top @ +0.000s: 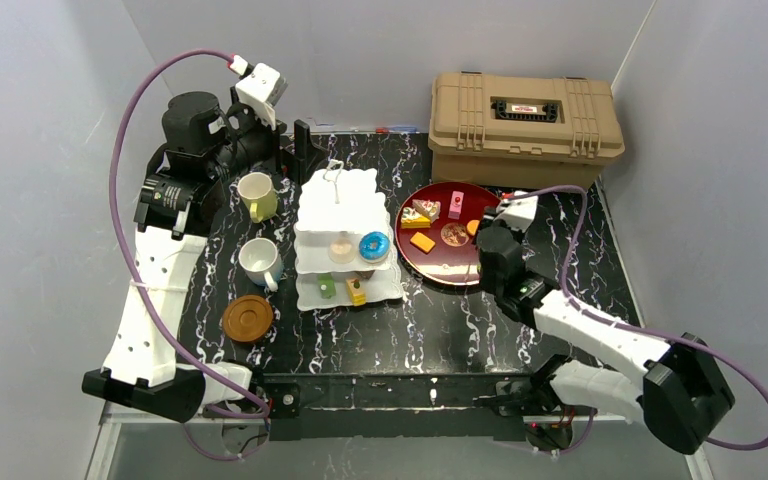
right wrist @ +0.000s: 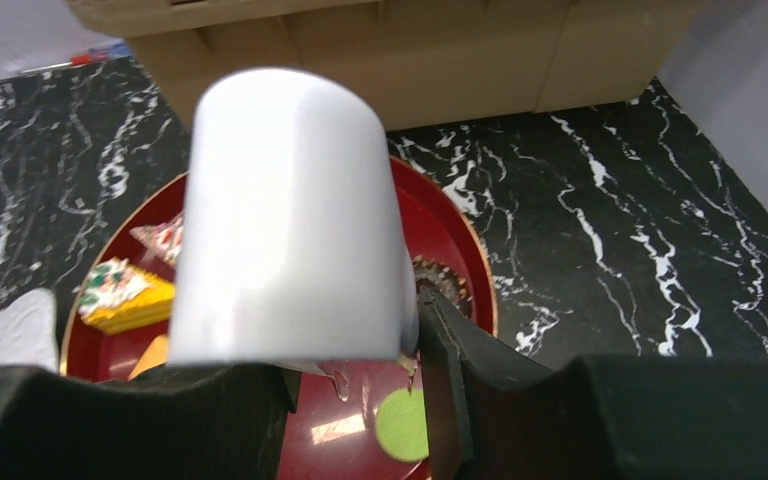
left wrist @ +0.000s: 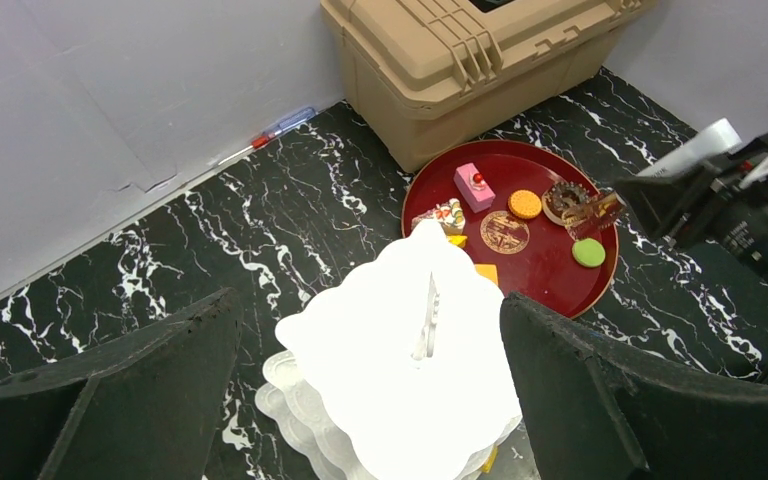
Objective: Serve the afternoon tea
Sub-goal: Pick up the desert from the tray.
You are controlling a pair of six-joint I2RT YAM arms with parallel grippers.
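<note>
Brown pastry [left wrist: 565,198] on the red tray [left wrist: 550,272] sits just past the right fingers [right wrist: 447,385], not gripped; left fingers [left wrist: 585,400] gape over the stand [left wrist: 390,345].

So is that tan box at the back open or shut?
Shut. The box has its lid down flat on the base, and neither the top view nor the left wrist view shows a gap.

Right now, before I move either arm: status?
Left gripper open, hovering by cake stand top. Right gripper above red tray, near brown doughnut; not gripping it. Tan case behind tray.
</note>
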